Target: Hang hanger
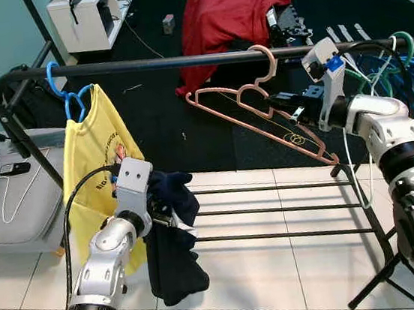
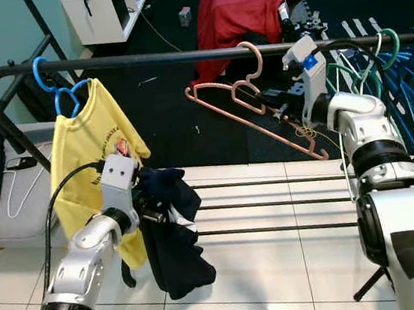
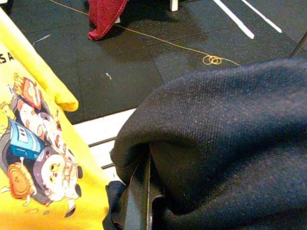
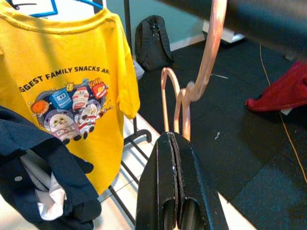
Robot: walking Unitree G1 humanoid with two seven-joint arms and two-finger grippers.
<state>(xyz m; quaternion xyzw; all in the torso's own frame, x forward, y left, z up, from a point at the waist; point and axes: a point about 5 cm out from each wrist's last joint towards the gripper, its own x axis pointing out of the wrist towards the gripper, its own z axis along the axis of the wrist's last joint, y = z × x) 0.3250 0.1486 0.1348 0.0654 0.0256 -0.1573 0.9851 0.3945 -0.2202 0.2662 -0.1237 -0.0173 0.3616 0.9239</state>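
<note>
Nearest to you, your left gripper [image 1: 171, 220] is low in front of the rack, pinching a bundled dark navy garment [image 1: 174, 242] that hangs down over the white tile floor [image 1: 283, 282]; in the left wrist view the cloth is bunched around the fingers. Just beside it hangs a yellow T-shirt [image 1: 99, 149] on a blue hanger [image 1: 70, 96].

Farther out, your right gripper [image 1: 280, 106] is raised near the black rail [image 1: 143, 63] with its fingers pressed together on the neck of the pink hanger [image 1: 261, 107]. The right wrist view shows the fingers [image 4: 175, 182] clamped on the wire right below the hook. The hook curls up at the rail — it looks level with the bar or just over it, but you cannot tell for sure that it bears on it. The hanger's body tilts down toward the right leg of the rack.

So you are at the hooking step, judging by this. Next, make sure the hook sits fully over the rail, lower slightly so the bar takes the weight, then spread the fingers and back away without dragging the wire off.

Beyond, a red cloth [image 1: 230, 8] lies on the dark mat, and more hangers [image 1: 389, 64] crowd the rail's right end.
</note>
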